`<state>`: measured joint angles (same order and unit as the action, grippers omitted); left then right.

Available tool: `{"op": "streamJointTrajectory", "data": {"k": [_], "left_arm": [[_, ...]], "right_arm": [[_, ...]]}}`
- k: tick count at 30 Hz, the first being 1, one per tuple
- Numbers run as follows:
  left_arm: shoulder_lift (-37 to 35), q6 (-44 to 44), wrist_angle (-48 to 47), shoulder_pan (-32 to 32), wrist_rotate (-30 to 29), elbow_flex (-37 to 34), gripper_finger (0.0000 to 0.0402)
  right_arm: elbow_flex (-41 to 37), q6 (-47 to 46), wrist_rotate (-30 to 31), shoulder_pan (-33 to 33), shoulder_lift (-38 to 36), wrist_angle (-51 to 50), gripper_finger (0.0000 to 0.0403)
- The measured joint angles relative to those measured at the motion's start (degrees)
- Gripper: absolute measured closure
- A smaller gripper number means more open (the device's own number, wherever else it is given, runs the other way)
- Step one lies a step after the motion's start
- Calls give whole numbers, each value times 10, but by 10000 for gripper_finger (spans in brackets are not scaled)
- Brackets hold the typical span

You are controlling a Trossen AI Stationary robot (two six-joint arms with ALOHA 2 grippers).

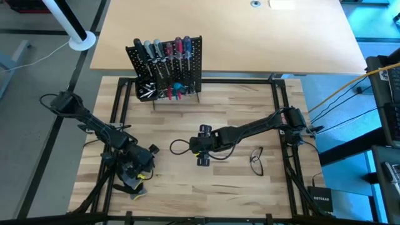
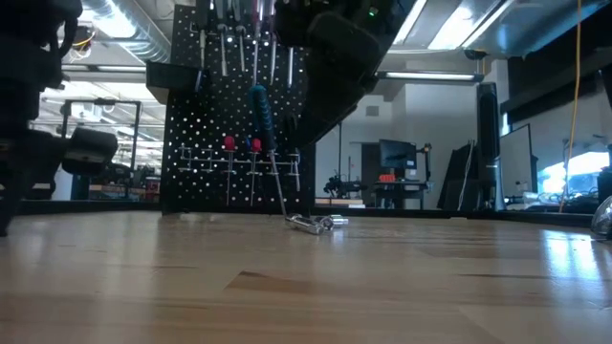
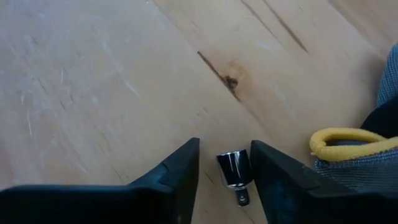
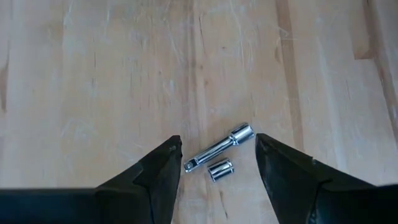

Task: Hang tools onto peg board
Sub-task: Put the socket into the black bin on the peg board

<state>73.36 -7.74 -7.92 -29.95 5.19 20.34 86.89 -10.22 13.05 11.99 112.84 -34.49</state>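
- The peg board (image 1: pixel 167 65) stands upright at the far side of the counter (image 1: pixel 187 187), already carrying a row of screwdrivers (image 1: pixel 164 51); on its thin legs it looks light, so I judge a hard push while hanging anything could tip or slide it.
- The left gripper (image 3: pixel 224 171) is low over the near-left part of the counter, beside a glove (image 3: pixel 360 149) with yellow trim. Its fingers stand part-way apart, with a gap only on the left side of a small silver socket (image 3: pixel 233 171) between them; nothing is gripped yet.
- The right gripper (image 4: pixel 217 152) hovers near the middle of the counter, fingers wide and empty, above a silver extension bar (image 4: pixel 217 149) and a short silver bit (image 4: pixel 219 169) lying just beside it.
- These polished metal pieces are stiff and likely small but dense; the smooth round surfaces look slippery and prone to rolling.
- The socket is best pinched across its round body, squarely at mid-length, so it does not squirt out.
- The bar is best taken across its thin shaft near the middle, clear of the loose bit.
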Motion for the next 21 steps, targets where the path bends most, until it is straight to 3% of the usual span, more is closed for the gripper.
{"op": "streamJointTrajectory", "data": {"k": [8, 15, 21], "left_arm": [[0, 55, -12, 0, -2, 0, 296], [0, 100, -23, 0, -7, 8, 352], [3, 108, -103, -1, -30, 60, 357]], "right_arm": [[0, 0, 0, 0, 0, 1, 196], [0, -6, -2, 0, 0, -26, 196], [0, -16, -5, 1, 0, -85, 196]]}}
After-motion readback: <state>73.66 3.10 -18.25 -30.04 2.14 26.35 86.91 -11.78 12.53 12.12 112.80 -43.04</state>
